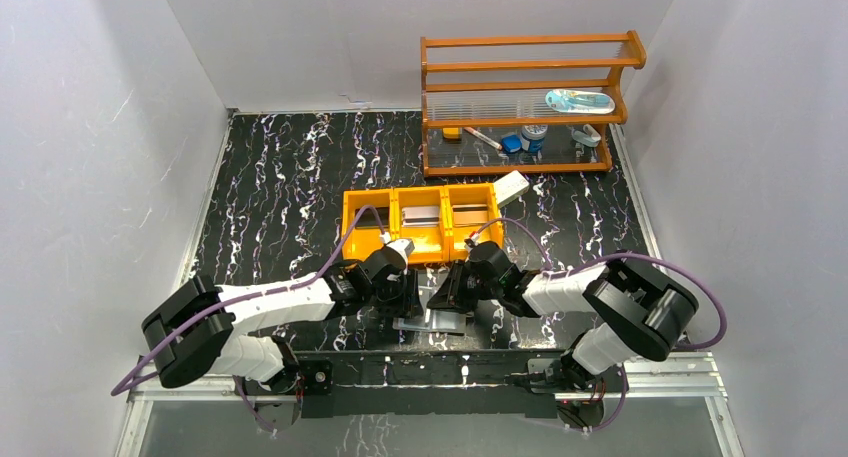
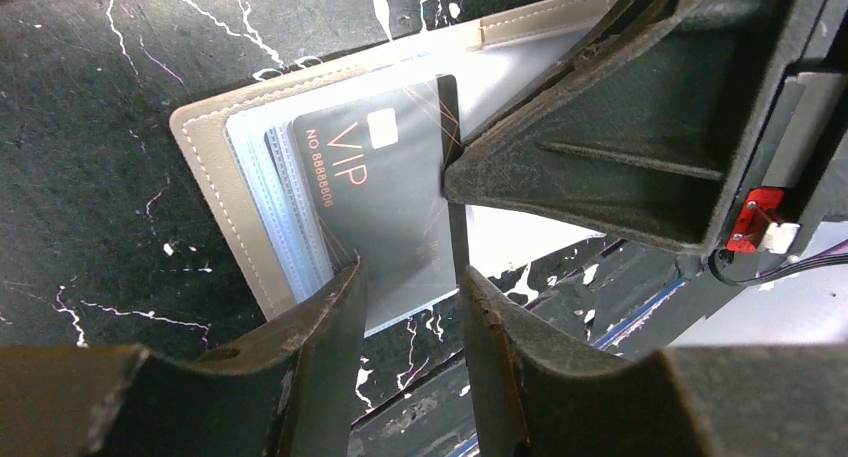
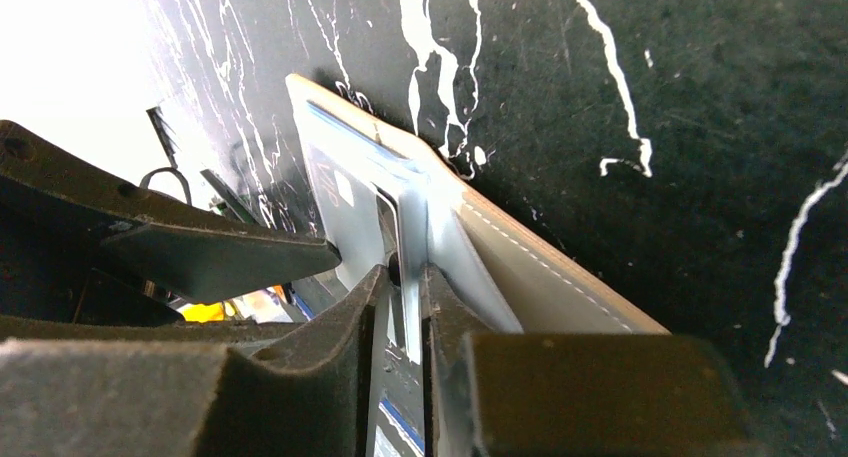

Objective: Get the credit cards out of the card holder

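Right jaws, narrow, pinch a pale inner leaf of the card holder. Left jaws stand half apart, the dark credit card between them, partly in its pocket. A weak pinch could let the holder drag along the counter.

Note the card holder: its cover is matt, fine-grained and leather-like, grey-beige, with pale stitching along the edge. You see its inner sleeves as clear, glossy plastic film. The dark card is smooth plastic with a satin sheen and coppery metallic lettering. The fingers of the left gripper and the right gripper are matt black plastic, faintly ridged in layers. Your table is a smooth black sheet veined white, finely scratched close up. The orange tray is glossy plastic, the rack varnished wood with a clear ribbed panel, and the walls matt white.
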### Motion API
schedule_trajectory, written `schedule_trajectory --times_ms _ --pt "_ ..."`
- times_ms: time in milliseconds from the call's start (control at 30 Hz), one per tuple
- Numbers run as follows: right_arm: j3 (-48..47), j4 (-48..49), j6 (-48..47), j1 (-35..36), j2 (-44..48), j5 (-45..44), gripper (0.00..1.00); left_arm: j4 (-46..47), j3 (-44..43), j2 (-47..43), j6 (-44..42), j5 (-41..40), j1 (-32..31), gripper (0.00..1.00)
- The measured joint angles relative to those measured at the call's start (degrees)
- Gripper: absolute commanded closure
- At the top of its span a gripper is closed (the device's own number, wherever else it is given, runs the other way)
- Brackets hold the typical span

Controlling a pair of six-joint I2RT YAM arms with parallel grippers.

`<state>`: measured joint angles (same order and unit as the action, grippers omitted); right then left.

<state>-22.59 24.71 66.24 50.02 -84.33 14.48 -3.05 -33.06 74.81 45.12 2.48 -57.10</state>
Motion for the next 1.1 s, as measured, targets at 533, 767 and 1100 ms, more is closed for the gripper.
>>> schedule_trajectory --times_ms 533,767,1100 --pt "-0.1 -1.0 -2.3 -0.1 1.2 0.7 0.97 -13.0 -7.0 5.2 -4.5 -8.2 0.0 0.49" --pt "0.0 -2.6 -3.3 -0.8 1.7 1.0 0.95 -11.8 -7.0 5.8 -4.2 -7.5 0.0 0.58" --pt "0.2 -7.0 -3.4 -1.6 4.5 0.5 0.75 -8.9 -6.1 5.8 -3.0 -6.7 0.0 0.66"
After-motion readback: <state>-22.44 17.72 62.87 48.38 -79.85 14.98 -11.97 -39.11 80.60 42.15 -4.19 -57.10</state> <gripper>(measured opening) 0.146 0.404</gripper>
